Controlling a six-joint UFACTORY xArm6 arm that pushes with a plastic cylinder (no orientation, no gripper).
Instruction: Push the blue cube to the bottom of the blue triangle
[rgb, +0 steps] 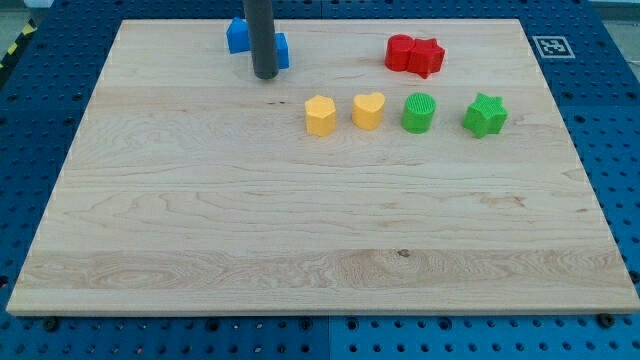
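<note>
Two blue blocks sit near the view's top left of the wooden board (200, 220). One blue block (237, 36) shows left of the rod and the other (281, 51) right of it; the rod hides their shapes and whether they touch. My tip (265, 75) rests on the board just below and between the two blue blocks, close to both.
A pair of red blocks (414, 55) touch each other at the top right. Below them is a row: a yellow hexagon (320, 115), a yellow heart (368, 110), a green cylinder (418, 113) and a green star (485, 115).
</note>
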